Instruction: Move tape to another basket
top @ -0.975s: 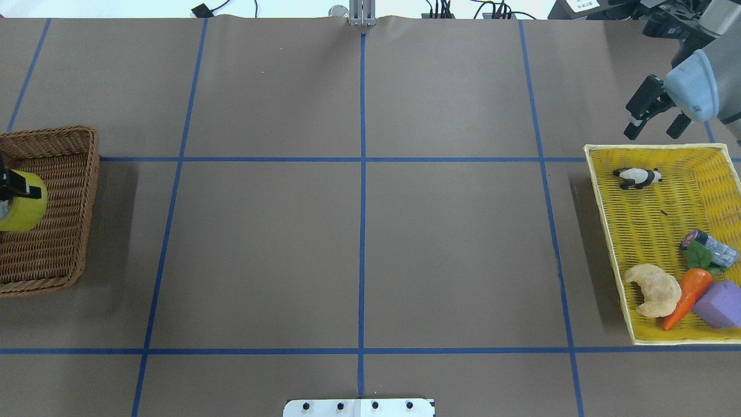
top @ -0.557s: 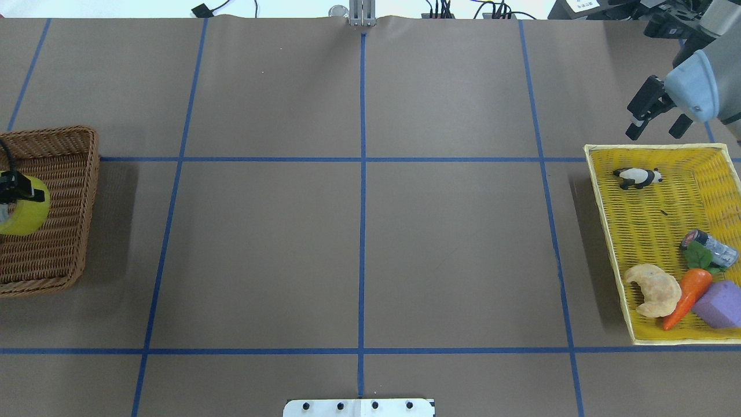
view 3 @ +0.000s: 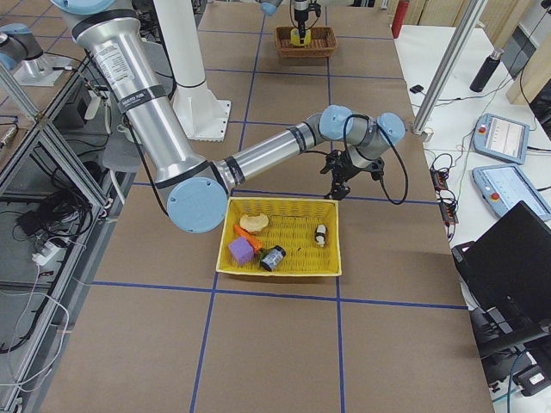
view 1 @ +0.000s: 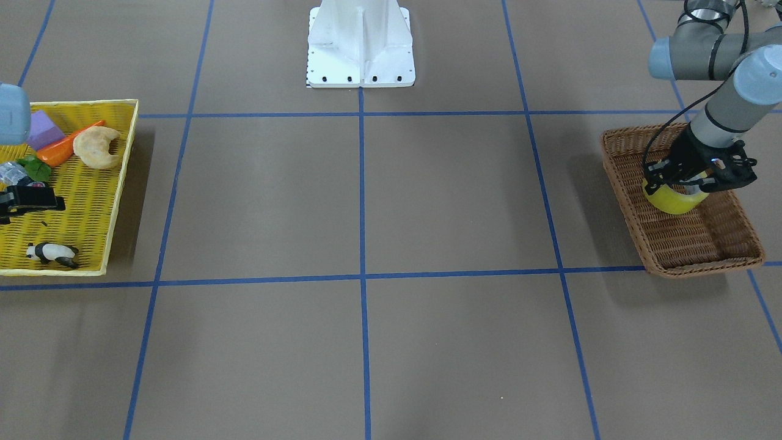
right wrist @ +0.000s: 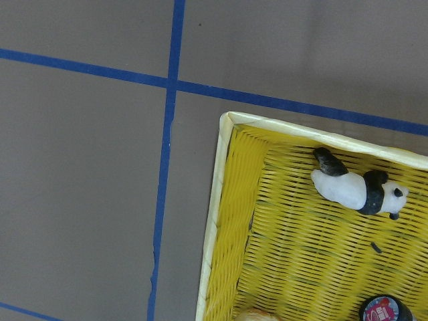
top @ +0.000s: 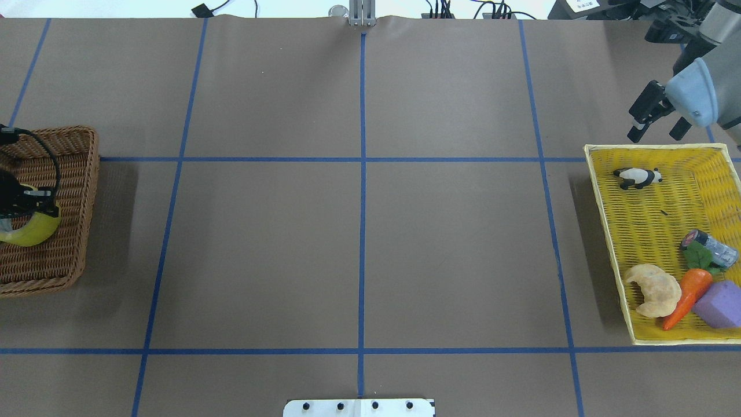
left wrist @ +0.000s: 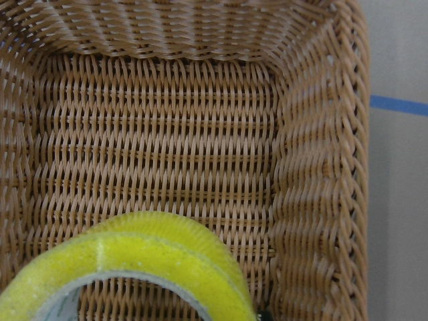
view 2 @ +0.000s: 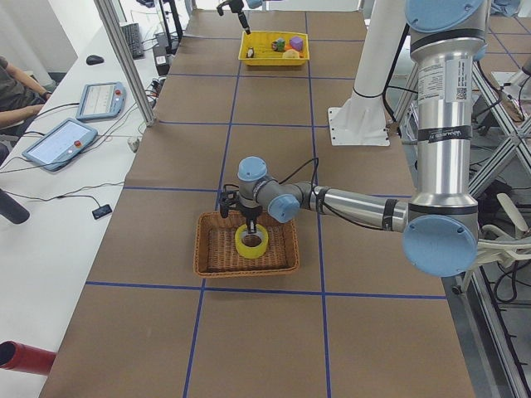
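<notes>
The yellow tape (view 1: 672, 200) hangs tilted just above the floor of the brown wicker basket (view 1: 690, 244). My left gripper (view 1: 681, 181) is shut on the tape's wall, one finger inside the core. In the overhead view the tape (top: 29, 233) shows at the left edge over the wicker basket (top: 63, 255). The left wrist view shows the tape (left wrist: 134, 261) close at the bottom, above the basket floor (left wrist: 167, 134). My right gripper (top: 656, 134) is open and empty, just beyond the far rim of the yellow mesh basket (top: 602, 231).
The yellow mesh basket holds a toy panda (top: 637, 176), a small bottle (top: 709, 246), a croissant (top: 654, 289), a carrot (top: 689, 295) and a purple block (top: 721, 304). The robot base (view 1: 360, 43) stands at the table's middle edge. Blue tape lines grid the brown table.
My left gripper has lowered the tape deeper into the wicker basket and the roll has tilted. My right gripper has sunk slightly toward the yellow basket.
</notes>
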### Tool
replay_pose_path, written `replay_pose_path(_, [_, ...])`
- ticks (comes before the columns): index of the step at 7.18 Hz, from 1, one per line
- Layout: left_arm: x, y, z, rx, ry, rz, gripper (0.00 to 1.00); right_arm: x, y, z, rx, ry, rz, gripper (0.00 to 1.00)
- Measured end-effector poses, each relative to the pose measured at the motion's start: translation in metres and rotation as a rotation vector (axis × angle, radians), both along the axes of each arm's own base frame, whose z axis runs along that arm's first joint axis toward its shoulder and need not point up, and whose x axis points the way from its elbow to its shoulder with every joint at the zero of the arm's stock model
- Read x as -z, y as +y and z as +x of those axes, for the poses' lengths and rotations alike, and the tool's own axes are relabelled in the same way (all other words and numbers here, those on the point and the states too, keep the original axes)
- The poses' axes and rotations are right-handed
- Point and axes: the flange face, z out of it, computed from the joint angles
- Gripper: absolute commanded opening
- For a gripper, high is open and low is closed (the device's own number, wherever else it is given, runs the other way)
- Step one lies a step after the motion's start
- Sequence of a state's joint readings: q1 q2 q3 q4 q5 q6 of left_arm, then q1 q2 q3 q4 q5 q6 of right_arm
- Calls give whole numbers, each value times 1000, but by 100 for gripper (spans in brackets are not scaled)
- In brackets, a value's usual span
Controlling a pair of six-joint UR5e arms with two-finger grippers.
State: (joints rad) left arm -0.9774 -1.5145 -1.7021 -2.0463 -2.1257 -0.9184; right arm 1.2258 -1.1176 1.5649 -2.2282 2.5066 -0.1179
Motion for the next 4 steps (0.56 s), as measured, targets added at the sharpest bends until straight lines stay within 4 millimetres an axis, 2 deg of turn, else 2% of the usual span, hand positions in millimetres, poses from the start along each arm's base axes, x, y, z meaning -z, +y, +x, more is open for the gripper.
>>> replay_pose_path(1, [-5,-5,3,-5,-4,-6,38,-2,-1,-1,0,-1,3,99])
replay_pose_path(2, [-7,-6,5,-9,-4,-8,69,-2,-2,-1,-1,-1,4,99])
replay_pose_path(3, [-9,-7,5,-10,-7,-10,94,-1,-2,-2,-4,0,2,100])
replay_pose_path(4, [-9,-7,5,-10,-7,-8,97,0,-3,-2,-6,0,2,100])
